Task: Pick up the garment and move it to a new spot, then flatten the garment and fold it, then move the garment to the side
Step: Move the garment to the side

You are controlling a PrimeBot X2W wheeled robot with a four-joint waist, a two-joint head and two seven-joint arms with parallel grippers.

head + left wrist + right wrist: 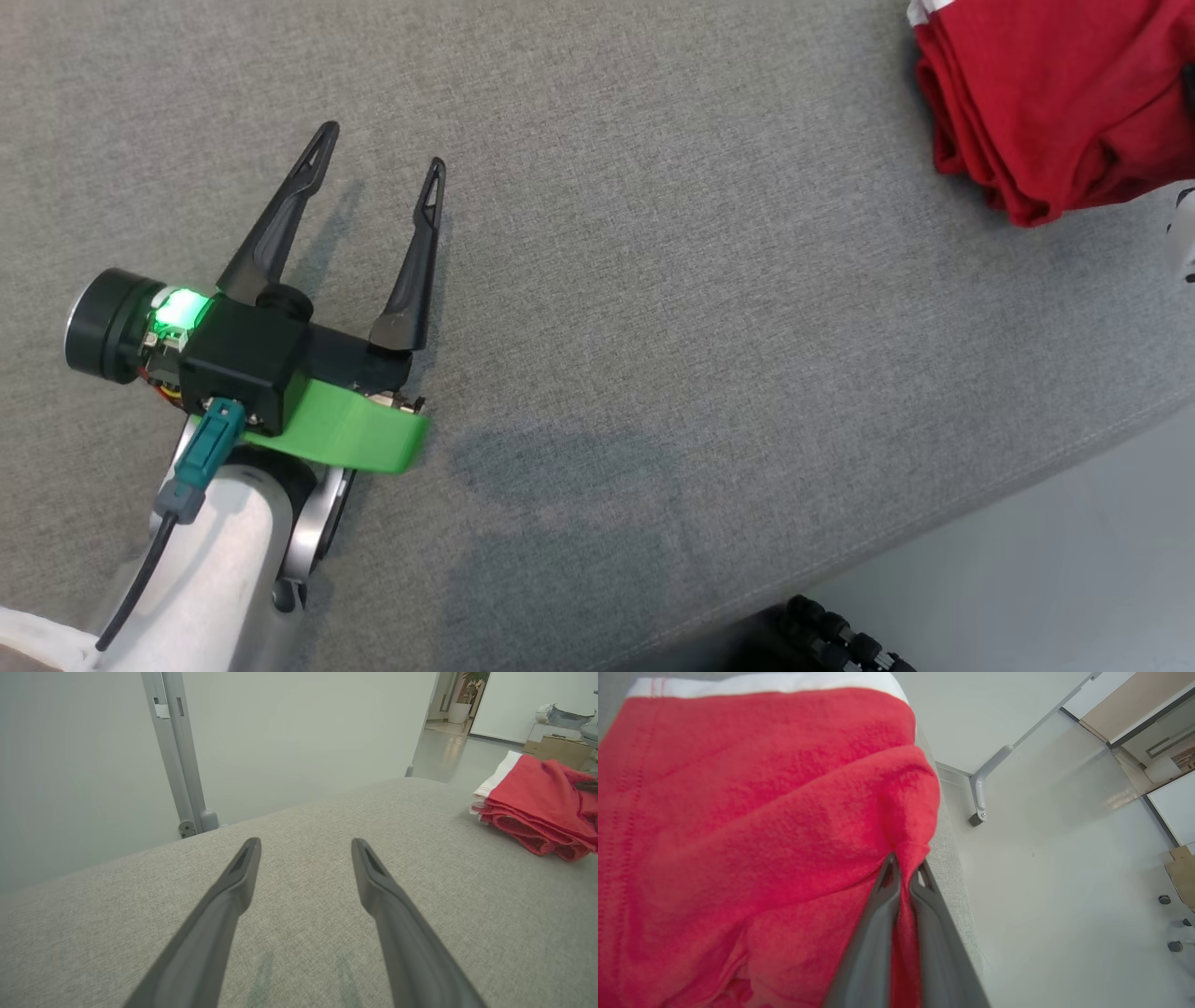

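Right gripper (pixel 905 871): the 2 fingers are pressed together on a pinch of red cloth, which bunches up just ahead of the tips.
Garment (pixel 752 812): red, with a white band (pixel 761 682) at the end far from these fingers. It lies as a folded stack under the right fingers and to their left, on the grey padded surface (pixel 653 280).
Edge: the border of the surface runs just beside the right fingers, on their right; beyond it is the pale floor (pixel 1064 882).
Left gripper (pixel 381 154): its 2 fingers are spread wide with nothing between them, over bare grey surface. The garment is well apart from it, ahead and to its right.
Step in hand: the stack looks already folded, so I judge it is the move to the side.
How to do it well: drag low and slowly, so the layers travel together.
Risk: only 1 small pinch is held, so lower layers can stay behind or the fold can open; a pull toward the edge can drop it.
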